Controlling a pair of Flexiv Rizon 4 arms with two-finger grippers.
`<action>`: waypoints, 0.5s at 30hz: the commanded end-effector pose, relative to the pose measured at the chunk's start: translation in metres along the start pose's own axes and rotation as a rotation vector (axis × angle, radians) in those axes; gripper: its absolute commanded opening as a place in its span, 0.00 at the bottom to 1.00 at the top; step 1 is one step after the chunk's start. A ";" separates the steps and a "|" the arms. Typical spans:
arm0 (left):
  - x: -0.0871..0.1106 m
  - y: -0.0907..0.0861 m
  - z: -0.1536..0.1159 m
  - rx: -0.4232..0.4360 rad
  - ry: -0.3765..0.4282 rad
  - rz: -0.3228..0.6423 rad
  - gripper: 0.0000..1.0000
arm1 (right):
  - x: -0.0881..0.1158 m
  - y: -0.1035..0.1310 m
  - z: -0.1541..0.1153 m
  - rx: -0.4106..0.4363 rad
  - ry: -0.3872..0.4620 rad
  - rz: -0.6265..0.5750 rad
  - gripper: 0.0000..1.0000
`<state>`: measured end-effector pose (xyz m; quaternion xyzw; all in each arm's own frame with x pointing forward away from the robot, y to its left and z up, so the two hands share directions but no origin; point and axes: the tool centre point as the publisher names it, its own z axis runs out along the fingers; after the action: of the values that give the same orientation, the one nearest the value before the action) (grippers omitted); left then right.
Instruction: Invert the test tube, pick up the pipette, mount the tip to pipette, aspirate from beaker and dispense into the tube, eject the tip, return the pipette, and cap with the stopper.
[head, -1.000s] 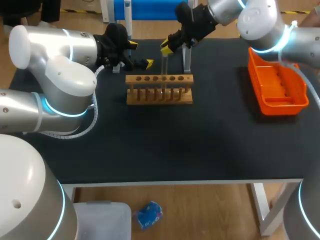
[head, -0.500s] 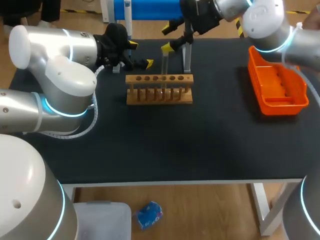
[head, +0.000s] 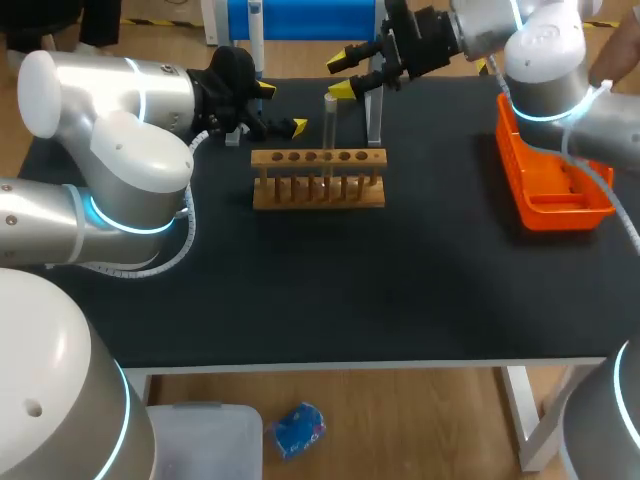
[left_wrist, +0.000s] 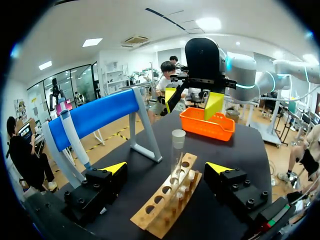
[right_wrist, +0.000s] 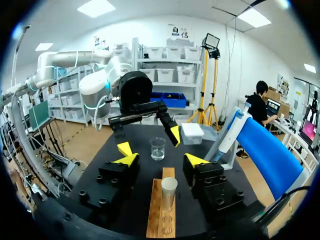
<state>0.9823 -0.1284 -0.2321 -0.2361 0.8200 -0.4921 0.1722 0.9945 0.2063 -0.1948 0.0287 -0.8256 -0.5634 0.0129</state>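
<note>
the test tube (head: 329, 128) stands upright in the wooden rack (head: 318, 186). the right gripper (head: 344, 74) hovers spread above it, not touching; the left gripper (head: 280, 108) hangs spread beside the rack.

Not much non-task stuff on my feed, tbh. The black table (head: 330, 290) fills most of the head view. An orange plastic basket (head: 565, 216) with slotted walls sits at about 3 o'clock on it, close to the right edge, long side running front to back. A light wooden rack (head: 318, 196) lies crosswise at roughly 12 o'clock from the table's middle, with a row of round holes along its top bar. Past the rack, still at 12 o'clock near the far edge, is a stand with a blue padded top bar (left_wrist: 100, 114) on pale angled legs. Rack and basket are well apart.
</note>
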 end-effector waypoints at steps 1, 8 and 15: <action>0.000 0.002 0.000 0.006 0.000 0.002 1.00 | -0.005 -0.004 0.008 -0.048 0.003 -0.003 0.00; 0.000 0.002 0.000 0.006 0.000 0.002 1.00 | -0.008 -0.007 0.014 -0.089 0.006 0.006 0.00; 0.000 0.002 0.000 0.006 0.000 0.002 1.00 | -0.009 -0.015 0.016 -0.126 0.000 0.018 0.00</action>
<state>0.9823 -0.1284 -0.2321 -0.2361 0.8200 -0.4921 0.1722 1.0018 0.2157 -0.2091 0.0200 -0.7930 -0.6085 0.0204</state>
